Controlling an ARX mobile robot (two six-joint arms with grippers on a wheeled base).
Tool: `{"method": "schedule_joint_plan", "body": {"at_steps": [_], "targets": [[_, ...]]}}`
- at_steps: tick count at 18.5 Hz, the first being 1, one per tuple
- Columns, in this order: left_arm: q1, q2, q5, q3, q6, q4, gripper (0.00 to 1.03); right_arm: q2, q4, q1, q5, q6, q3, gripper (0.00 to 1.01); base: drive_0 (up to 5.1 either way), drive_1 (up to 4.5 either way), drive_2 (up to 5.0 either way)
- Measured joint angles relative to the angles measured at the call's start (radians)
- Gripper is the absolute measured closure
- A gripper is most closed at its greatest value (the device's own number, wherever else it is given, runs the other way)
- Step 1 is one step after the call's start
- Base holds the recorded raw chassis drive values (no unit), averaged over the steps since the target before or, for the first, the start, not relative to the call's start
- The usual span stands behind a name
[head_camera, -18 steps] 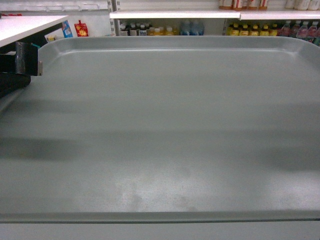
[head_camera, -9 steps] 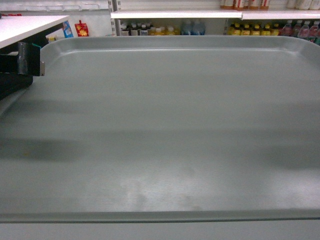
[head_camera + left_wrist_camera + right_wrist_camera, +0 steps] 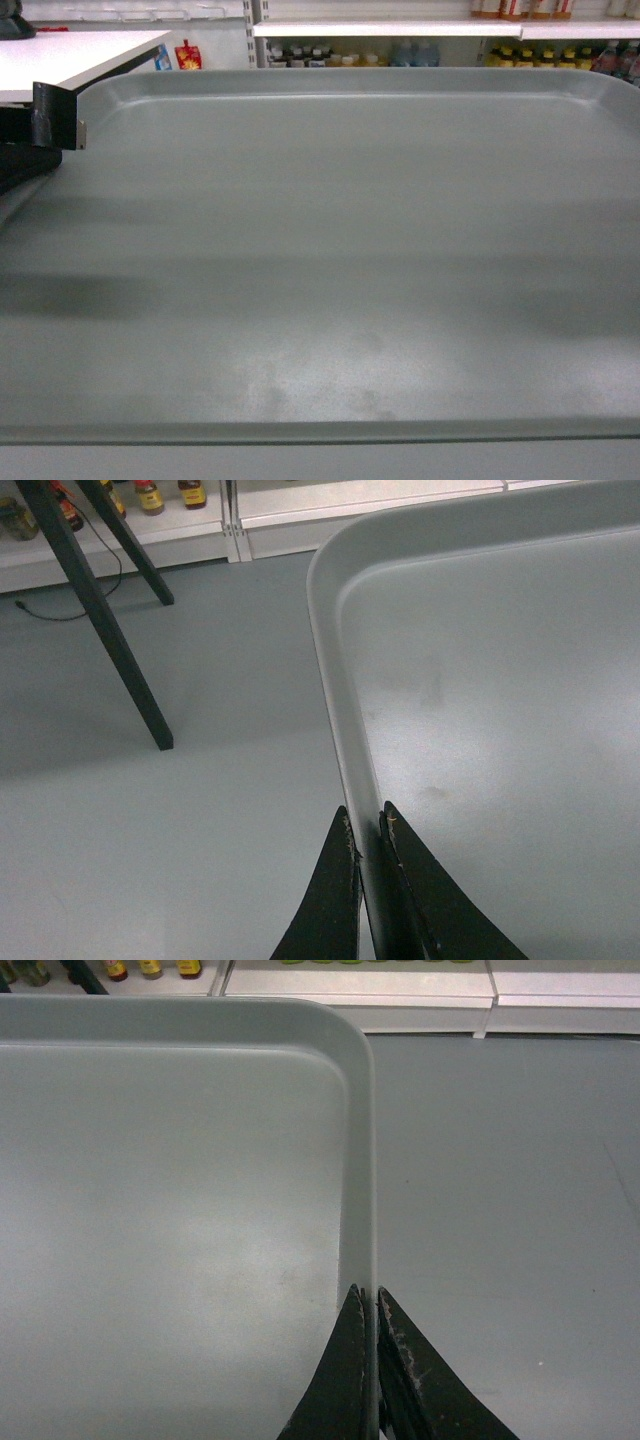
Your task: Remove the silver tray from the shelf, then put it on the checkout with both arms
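You are carrying the silver tray (image 3: 330,260) in the air, and it fills almost the whole head view. Its long side runs left to right, flat in front of you.

Your left gripper (image 3: 368,830) is pinched tight on the tray's left rim, with one finger outside and one inside. Your right gripper (image 3: 371,1305) is pinched tight on the right rim in the same way. Under both rims you can see only grey floor (image 3: 500,1180), so the tray is off the shelf and not resting on anything.

The checkout (image 3: 70,55) is far and to the left, its white top showing just past the tray's far left corner. Its black legs (image 3: 95,610) stand on the floor to the left of the tray. I think the left arm is nearer to it, so the tray has to go left and forward, high enough to pass over the table's edge.

Shelves with bottles (image 3: 320,55) stand far behind, well apart from the tray.
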State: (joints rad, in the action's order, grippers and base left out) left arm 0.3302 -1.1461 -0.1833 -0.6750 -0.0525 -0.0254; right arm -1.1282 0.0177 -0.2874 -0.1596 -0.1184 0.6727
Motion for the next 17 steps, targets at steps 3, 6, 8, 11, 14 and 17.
{"method": "schedule_joint_plan", "body": {"at_steps": [3,6,8,11,14,17], "targets": [[0.0,0.0,0.0,0.0,0.0,-0.004,0.99,0.0,0.004,0.0,0.001,0.0,0.0,0.99,-5.0,2.49,2.5],[0.0,-0.001,0.0,0.0,0.0,-0.005,0.99,0.0,0.005,0.0,0.001,0.0,0.0,0.99,-5.0,2.44,2.4],[0.0,0.0,0.0,0.0,0.0,0.0,0.99,0.0,0.001,0.0,0.0,0.0,0.0,0.99,-5.0,2.39,2.4],[0.0,0.0,0.0,0.0,0.0,-0.002,0.99,0.0,0.002,0.0,0.0,0.0,0.0,0.99,-4.9,1.26,3.5],[0.0,0.0,0.0,0.0,0.0,-0.001,0.99,0.0,0.003,0.0,0.0,0.0,0.0,0.99,-4.7,1.16,3.7],[0.0,-0.001,0.0,0.0,0.0,-0.004,0.99,0.0,0.006,0.0,-0.001,0.0,0.0,0.99,-4.7,1.03,3.7]]}}
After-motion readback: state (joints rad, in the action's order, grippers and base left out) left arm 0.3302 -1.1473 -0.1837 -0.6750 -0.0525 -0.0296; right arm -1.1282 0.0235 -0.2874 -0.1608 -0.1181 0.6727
